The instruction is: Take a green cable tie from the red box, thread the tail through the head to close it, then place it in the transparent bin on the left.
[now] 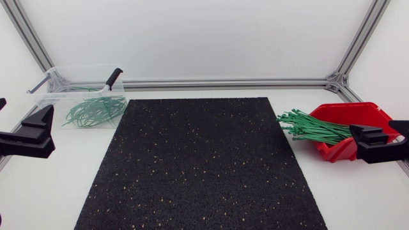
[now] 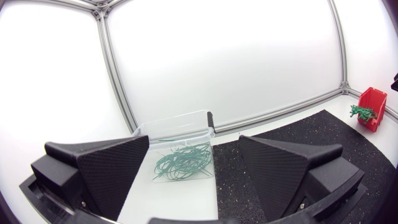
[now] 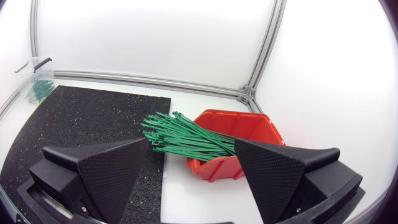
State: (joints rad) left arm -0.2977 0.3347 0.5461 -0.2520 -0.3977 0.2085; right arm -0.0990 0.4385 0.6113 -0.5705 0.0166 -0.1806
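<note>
Nearest in the left wrist view, the left jaws are seen spread wide, with nothing gripped between them. The left arm (image 1: 27, 135) is placed over the left side of the white desk (image 1: 370, 198), beside the black speckled mat (image 1: 204, 160). Just ahead of those jaws the transparent bin (image 2: 179, 127) is found on the desk, by the mat's far left corner, and a loose heap of closed green loops (image 2: 183, 163) is seen lying in it. A black handle, part of the bin itself, is seen at the bin's right end. In the right wrist view the right jaws are likewise shown spread and gripping nothing, the right arm (image 1: 377, 142) being placed at the desk's right side, just beside the red box (image 3: 252, 127). The box is set on the desk ahead of these jaws, near the mat's right edge, with its open front turned toward the mat. A thick bundle of straight green cable ties (image 3: 189, 140) is laid in it, the ends sticking out over the low front lip toward the mat's edge. The mat is spread across the desk's middle, between bin and box, which are set well apart. Farthest back, an aluminium frame rail (image 1: 223, 83) is run along the desk's rear edge.
</note>
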